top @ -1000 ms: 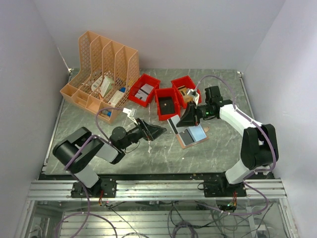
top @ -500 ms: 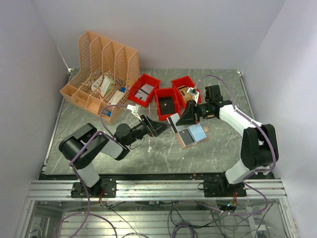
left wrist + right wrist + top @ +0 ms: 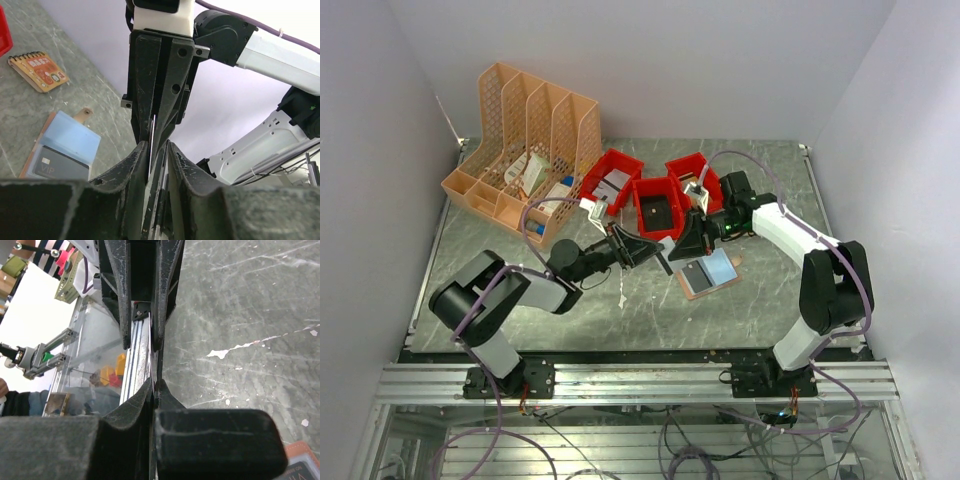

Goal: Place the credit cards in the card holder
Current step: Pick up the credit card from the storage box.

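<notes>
The card holder (image 3: pixel 708 272) lies open on the table, with a blue card and a dark VIP card (image 3: pixel 60 167) in its pockets. My right gripper (image 3: pixel 688 243) hovers just left of it, shut on a light grey credit card (image 3: pixel 667 260) that sticks out toward the left arm. My left gripper (image 3: pixel 650 250) meets it nose to nose. In the left wrist view the card's thin edge (image 3: pixel 151 132) stands between my left fingers (image 3: pixel 135 160), which sit narrowly around it. Whether they press on it is unclear. The right wrist view shows the pads (image 3: pixel 142 400) tight on the card.
An orange lattice file rack (image 3: pixel 525 150) stands at the back left. Three red bins (image 3: pixel 655 205) with small items sit behind the grippers. A small spiral notebook (image 3: pixel 39 70) lies beyond the holder. The right wall is close to the right arm.
My left arm has reached right until its jaws surround the card, and they have narrowed from wide open. The right gripper has shifted slightly left, still holding the card.
</notes>
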Controlling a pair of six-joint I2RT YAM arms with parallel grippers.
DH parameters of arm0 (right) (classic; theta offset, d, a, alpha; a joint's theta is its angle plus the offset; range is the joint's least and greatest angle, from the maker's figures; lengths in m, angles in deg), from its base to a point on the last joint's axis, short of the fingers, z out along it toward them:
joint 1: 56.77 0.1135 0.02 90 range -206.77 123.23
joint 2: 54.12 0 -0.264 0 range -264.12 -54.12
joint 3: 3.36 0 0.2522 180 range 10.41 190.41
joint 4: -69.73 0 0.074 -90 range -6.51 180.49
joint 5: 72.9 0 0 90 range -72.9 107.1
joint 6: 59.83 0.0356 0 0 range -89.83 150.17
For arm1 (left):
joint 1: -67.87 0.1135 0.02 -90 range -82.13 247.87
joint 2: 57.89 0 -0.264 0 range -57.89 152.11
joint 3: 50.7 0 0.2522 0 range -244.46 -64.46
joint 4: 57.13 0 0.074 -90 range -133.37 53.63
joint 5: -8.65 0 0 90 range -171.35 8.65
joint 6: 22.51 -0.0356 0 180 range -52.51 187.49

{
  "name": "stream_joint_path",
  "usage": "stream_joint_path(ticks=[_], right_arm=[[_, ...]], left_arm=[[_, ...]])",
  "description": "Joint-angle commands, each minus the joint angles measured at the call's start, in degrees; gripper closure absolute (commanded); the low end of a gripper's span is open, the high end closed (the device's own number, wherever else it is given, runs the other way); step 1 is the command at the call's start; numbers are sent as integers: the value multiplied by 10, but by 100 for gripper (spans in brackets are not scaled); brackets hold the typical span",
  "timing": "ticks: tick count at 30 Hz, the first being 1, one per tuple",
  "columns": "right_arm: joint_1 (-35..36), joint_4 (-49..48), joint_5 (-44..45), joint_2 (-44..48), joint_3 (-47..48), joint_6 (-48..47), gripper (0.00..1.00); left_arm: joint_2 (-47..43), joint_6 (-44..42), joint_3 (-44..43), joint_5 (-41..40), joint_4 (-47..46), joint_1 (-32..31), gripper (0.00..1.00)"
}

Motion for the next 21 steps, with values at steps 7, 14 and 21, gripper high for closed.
stream_joint_path(ticks=[7,14,21], right_arm=[[1,63,10,-3,26,-70,100],[2,79,14,-7,31,-89,100],[7,86,20,-12,32,-97,100]], left_arm=[[-2,-14,-34,131,29,25,70],[-48,-90,-50,145,186,28,71],[-60,-103,-64,156,216,30,82]])
